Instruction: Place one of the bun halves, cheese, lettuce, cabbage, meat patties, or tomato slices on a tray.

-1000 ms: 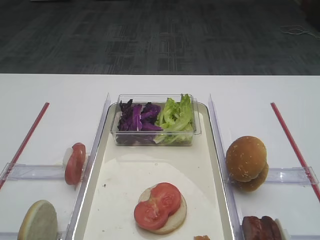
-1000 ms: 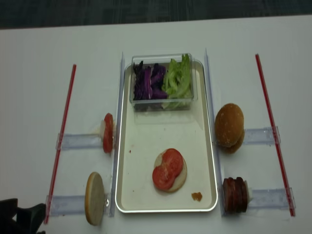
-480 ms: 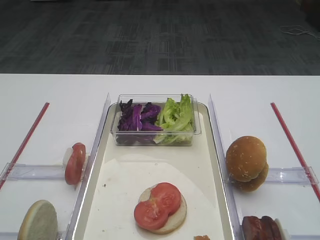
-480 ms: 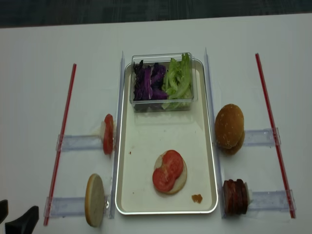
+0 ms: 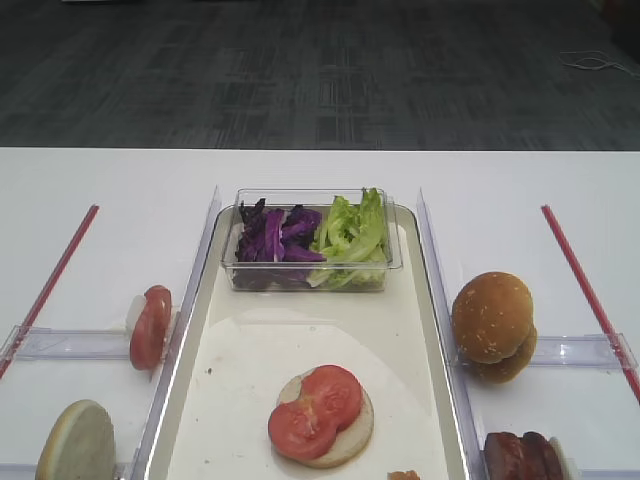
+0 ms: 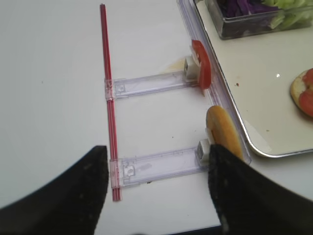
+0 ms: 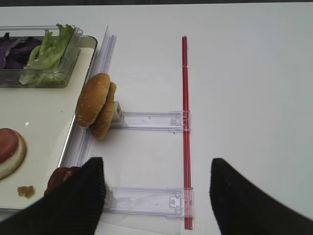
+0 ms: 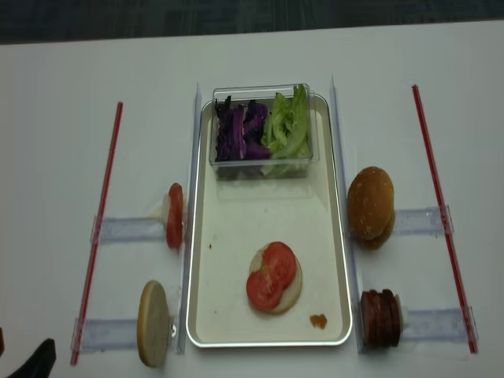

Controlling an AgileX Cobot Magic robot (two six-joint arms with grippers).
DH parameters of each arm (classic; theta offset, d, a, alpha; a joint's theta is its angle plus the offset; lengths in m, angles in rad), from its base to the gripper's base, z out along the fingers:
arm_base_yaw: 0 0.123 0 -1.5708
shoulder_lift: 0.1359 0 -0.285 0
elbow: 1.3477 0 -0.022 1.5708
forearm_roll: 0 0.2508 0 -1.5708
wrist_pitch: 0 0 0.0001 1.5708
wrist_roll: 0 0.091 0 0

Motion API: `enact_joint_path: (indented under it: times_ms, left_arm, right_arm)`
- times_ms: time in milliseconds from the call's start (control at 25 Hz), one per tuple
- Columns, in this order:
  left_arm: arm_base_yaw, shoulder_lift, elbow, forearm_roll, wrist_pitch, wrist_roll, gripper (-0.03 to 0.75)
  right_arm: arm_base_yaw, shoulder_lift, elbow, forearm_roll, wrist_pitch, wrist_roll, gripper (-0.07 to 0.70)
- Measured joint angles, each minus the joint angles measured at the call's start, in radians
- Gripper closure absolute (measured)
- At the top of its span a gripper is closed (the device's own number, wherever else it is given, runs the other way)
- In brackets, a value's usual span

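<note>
Wide white surface [image 5: 110,190], and beyond its far edge a dark grey carpeted floor [image 5: 320,70] fills the room. The tray [image 8: 228,315] lies lengthwise down the middle, a clear box [image 8: 262,161] at its far end holding the cabbage [image 8: 239,130] on the left and the lettuce [image 8: 287,126] on the right. Near the tray's near end lies a flat bun half topped with two overlapping tomato slices [image 8: 270,273], a small orange crumb [image 8: 318,320] just to their right. Left of the tray, a tomato slice [image 8: 174,215] and a pale bun half [image 8: 153,322] stand on edge in clear holders. Right of it stand the sesame bun halves [image 8: 371,206] and, nearer, the meat patties [image 8: 380,318]. A red strip [image 8: 98,228] runs along each outer side. The left fingers [image 6: 73,196] are spread wide, holding nothing, over the near left corner. The right fingers [image 7: 78,196] are likewise spread and empty, above the patty holder.
</note>
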Motion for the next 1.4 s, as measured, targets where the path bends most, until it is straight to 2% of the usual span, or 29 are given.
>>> enact_joint_path:
  times_ms: [1400]
  left_arm:
    - [-0.009, -0.006, 0.0, 0.0, 0.002, 0.0, 0.263]
  right_arm:
    - [0.0, 0.0, 0.0, 0.0, 0.0, 0.0, 0.163]
